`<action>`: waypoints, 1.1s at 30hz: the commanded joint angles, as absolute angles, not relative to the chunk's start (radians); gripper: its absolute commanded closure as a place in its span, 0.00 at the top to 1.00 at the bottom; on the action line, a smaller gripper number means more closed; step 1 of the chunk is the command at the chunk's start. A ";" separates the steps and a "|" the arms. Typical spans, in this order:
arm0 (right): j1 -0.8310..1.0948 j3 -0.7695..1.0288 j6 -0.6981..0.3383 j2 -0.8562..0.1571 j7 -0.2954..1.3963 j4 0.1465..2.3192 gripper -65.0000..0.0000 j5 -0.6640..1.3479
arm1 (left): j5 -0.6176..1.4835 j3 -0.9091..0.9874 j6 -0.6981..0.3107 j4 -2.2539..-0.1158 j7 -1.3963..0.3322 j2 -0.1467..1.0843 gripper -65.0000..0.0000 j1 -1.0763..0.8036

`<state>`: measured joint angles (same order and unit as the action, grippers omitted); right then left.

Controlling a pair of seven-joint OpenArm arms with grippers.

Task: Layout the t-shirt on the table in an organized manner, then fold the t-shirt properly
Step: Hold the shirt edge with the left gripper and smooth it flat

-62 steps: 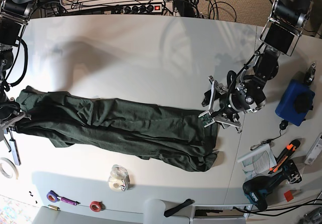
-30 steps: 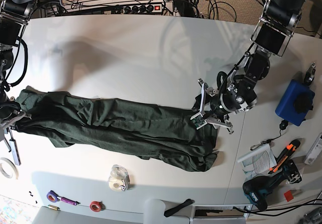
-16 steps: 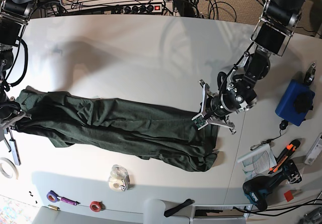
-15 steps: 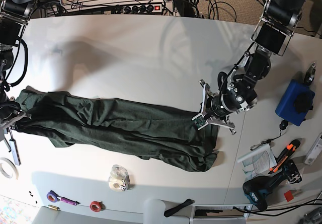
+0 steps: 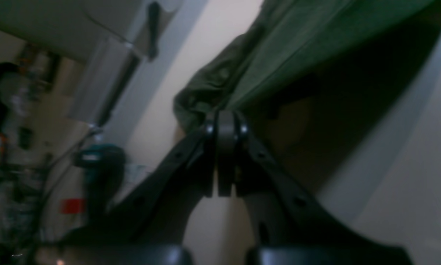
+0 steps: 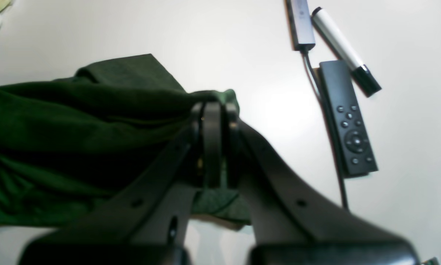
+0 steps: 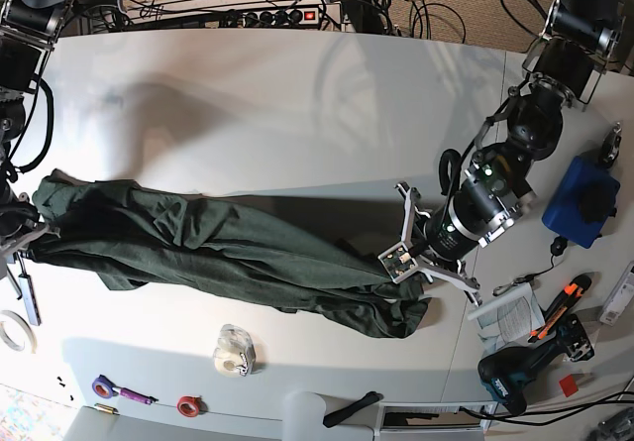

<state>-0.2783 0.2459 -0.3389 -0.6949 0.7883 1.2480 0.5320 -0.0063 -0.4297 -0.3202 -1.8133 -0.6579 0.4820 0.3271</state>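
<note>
t-shirt (image 7: 228, 258) long axis left-right across table (image 7: 297, 114), left claw (image 5: 220, 117) + right claw (image 6: 211, 110) clamped on its ends

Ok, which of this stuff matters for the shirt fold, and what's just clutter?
In the job: t-shirt, table, left gripper, right gripper.
Lying about: tape rolls, blue box, cordless drill, remote, booklet.

My left wrist view is blurred all over, its left side an unreadable smear, and my own fingers (image 5: 226, 147) cover where they meet the t-shirt (image 5: 297, 40). At the base view's left edge my right gripper (image 7: 20, 248) is cut off. The remote's (image 6: 347, 121) button marks are too small to read
</note>
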 commanded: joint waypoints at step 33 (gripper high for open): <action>-0.515 0.256 -0.373 -0.645 0.822 1.262 0.00 0.564 | 0.048 -0.423 -0.442 -1.435 -0.506 0.404 0.50 0.354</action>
<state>-0.4870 0.2481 -0.3695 -0.6224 0.8528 1.2472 0.5541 0.0452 -0.4313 -0.4480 -1.4189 -0.5289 0.3992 0.3290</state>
